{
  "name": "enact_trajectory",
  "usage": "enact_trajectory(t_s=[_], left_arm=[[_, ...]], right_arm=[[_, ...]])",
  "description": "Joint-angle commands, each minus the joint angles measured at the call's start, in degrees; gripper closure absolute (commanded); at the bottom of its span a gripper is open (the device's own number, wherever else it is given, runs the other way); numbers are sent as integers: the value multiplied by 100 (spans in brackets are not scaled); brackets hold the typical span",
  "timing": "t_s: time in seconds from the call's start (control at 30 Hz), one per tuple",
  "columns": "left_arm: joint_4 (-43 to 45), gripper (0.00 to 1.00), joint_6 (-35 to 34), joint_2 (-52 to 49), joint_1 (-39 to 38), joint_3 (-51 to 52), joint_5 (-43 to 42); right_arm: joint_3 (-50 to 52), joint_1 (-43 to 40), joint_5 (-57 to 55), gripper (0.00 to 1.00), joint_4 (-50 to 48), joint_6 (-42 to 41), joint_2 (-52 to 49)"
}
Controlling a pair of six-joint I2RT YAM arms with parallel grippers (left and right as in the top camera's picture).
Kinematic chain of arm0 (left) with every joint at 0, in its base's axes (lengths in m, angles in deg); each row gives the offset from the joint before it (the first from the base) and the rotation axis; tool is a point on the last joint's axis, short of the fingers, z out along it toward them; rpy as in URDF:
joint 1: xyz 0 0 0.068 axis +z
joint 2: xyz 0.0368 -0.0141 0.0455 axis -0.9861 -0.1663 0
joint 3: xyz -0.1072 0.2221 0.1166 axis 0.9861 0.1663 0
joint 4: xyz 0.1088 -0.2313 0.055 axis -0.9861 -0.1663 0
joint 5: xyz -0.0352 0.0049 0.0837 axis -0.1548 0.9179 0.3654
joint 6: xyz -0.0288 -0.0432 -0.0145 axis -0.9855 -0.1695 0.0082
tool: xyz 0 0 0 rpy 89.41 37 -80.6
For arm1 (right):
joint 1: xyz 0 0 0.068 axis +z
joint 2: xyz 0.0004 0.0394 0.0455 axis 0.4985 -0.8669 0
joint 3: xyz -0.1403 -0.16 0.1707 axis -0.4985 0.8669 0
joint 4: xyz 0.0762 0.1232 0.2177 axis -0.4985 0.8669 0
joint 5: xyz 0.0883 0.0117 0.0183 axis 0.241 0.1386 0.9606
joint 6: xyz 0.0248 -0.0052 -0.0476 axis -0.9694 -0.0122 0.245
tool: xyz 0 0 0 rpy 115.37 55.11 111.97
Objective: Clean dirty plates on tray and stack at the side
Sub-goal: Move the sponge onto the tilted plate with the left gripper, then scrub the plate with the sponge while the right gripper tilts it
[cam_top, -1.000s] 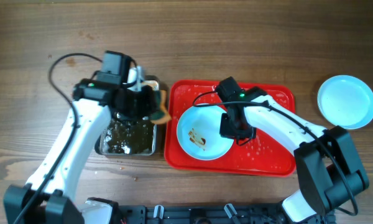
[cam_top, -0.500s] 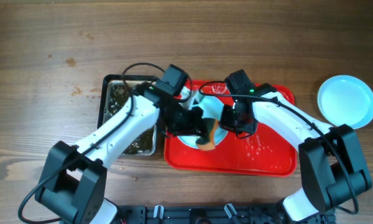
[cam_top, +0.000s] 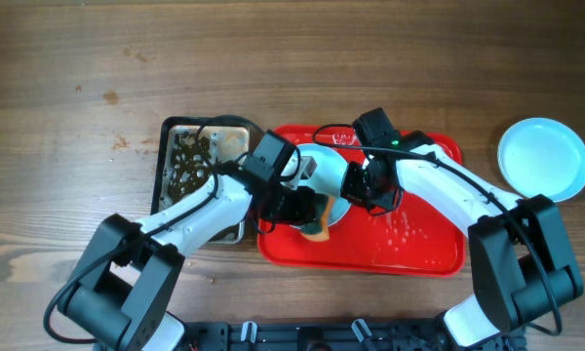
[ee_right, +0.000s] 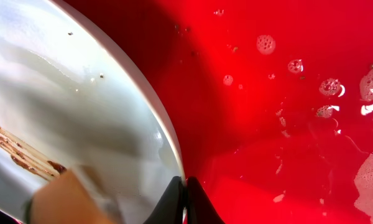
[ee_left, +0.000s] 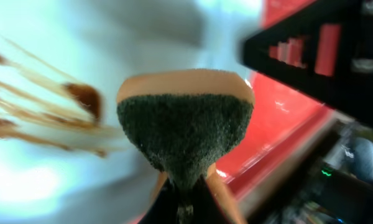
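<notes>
We can read no text, label, brand or number in any of the three views. In the overhead view, at the upper middle of the frame, the tray (cam_top: pixel 429 244) carries a small pale mark (cam_top: pixel 339 139) near its upper rim. It is too small and too blurred for us to tell if it is writing.
</notes>
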Motion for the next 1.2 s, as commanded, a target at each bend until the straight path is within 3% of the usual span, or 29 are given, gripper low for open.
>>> enact_trajectory(t_s=[0.0,0.17,0.33,0.47,0.6,0.7,0.77,0.87,1.0,1.17], left_arm=[[424,96,157,-275,243,177,866],[872,96,155,-669,511,177,1445],[1049,96,114,-754,535,175,2850],[1290,96,-479,-754,535,175,3735],[1471,96,-586,-754,457,170,3847],[1401,96,-813,-754,240,170,4485],[1373,96,-514,-754,105,170,3832],[1325,96,37,-754,-118,170,2026],[1158,96,782,-754,-501,170,525],[938,96,1261,-754,-752,170,92]], right_arm=[[63,-2,105,96,-2,-74,7],[66,-2,184,96,66,52,7],[70,-2,181,96,199,66,7],[72,-2,181,96,297,153,7],[74,-2,181,96,326,170,7],[74,-2,179,96,319,175,7],[74,-2,179,96,317,177,7],[74,-2,179,96,319,216,7],[74,-2,157,96,299,221,7],[74,-2,138,95,319,221,7]])
